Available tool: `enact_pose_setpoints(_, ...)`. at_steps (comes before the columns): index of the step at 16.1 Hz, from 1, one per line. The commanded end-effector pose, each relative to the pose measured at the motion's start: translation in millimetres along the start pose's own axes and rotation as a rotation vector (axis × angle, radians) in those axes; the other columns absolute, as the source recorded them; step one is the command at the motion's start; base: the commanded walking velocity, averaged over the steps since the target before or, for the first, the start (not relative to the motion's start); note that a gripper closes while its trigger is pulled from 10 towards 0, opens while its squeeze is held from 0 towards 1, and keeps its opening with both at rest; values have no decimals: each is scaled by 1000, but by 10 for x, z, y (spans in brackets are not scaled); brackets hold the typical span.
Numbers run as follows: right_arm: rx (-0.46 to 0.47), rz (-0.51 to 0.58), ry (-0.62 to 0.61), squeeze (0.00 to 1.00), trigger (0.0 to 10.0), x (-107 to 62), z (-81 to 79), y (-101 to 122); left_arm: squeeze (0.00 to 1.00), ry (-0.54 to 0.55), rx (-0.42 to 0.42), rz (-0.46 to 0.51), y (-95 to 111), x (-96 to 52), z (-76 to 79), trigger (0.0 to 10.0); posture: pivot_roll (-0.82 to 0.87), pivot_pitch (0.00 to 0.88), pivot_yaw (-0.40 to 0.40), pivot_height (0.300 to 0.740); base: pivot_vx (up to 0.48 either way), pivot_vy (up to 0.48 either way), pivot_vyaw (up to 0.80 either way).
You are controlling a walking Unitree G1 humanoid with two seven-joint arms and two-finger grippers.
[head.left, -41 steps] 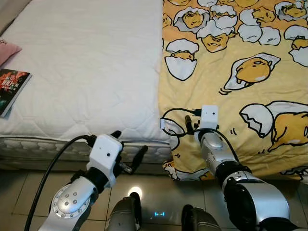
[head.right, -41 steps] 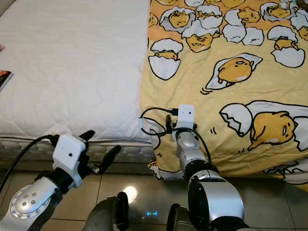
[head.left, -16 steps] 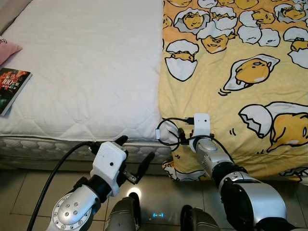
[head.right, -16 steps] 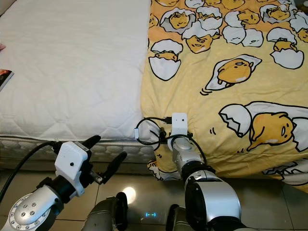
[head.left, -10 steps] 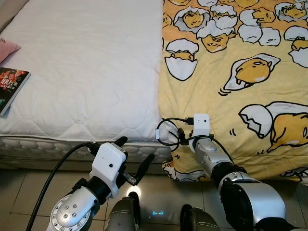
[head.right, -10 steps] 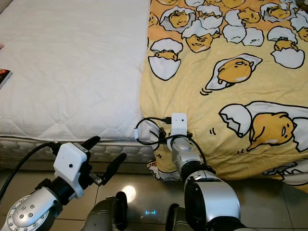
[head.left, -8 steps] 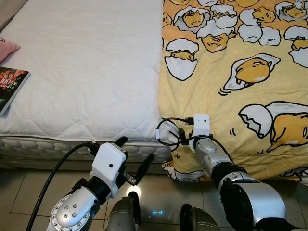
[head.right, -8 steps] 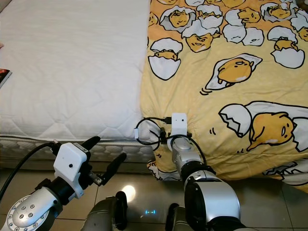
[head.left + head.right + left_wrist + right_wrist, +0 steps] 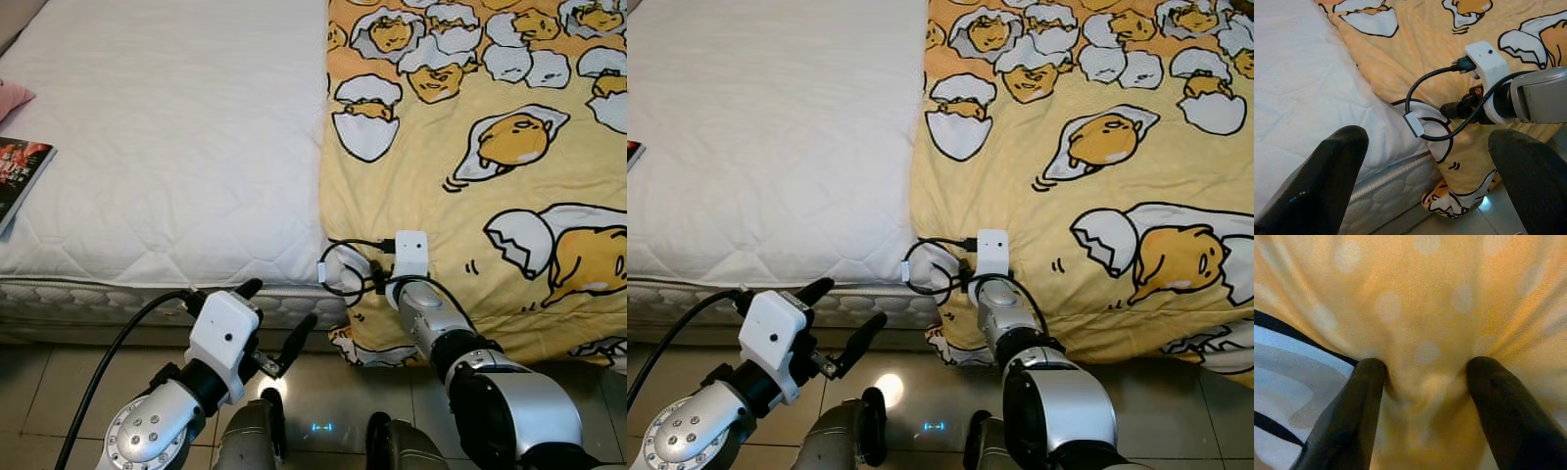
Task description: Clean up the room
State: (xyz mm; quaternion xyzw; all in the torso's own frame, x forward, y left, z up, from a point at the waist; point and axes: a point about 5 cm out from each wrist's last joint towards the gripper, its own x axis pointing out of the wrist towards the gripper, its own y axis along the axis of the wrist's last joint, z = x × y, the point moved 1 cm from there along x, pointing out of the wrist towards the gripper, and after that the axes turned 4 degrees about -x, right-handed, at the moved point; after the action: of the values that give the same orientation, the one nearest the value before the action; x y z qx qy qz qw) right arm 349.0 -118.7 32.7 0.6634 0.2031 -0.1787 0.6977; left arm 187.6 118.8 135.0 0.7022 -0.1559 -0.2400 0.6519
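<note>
At bed edge, right pincer (image 9: 1420, 382) pinching blanket (image 9: 490, 147)

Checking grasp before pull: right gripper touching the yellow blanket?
Touching. The right wrist view shows the yellow blanket bunched between the right gripper's two black fingers, fabric pressed against both.

- I am looking down into a bedroom in a home.
- I see a big bed (image 9: 167, 137) with a white, quilted cover on the mattress.
- A yellow blanket (image 9: 490, 176) with cartoon eggs on it lies over one side of the bed and hangs down over its edge.
- A book (image 9: 18, 178) lies on the bed near the far left side, and a bit of a pink pillow (image 9: 12, 98) shows just past it.
- The floor (image 9: 323, 401) in front of the bed is shiny grey tile, like in a house.
</note>
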Motion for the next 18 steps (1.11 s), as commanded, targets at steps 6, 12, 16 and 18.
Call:
enact_pose_setpoints(6, 12, -55, 35, 0, 0, -25, -79, -187, 0, -8, -1, -5, 10, -15, 17, 10000, 253, 288, 40, 740, 0, 0, 0)
enact_pose_setpoints(12, 11, -53, 45, 0, 0, -30, -96, -206, 0, -8, 0, -4, 12, -5, 11, 10000, 252, 288, 41, 740, 0, 0, 0)
enact_pose_setpoints(16, 10, -40, 59, 0, 0, -31, -121, -195, 0, -11, 0, -2, 11, 23, 1, 10000, 245, 284, 44, 740, 0, 0, 0)
enact_pose_setpoints(18, 1, -10, 100, 0, 0, -35, -220, -148, 0, -12, 1, -1, 10, 34, -3, 10000, 240, 282, 44, 740, 0, 0, 0)
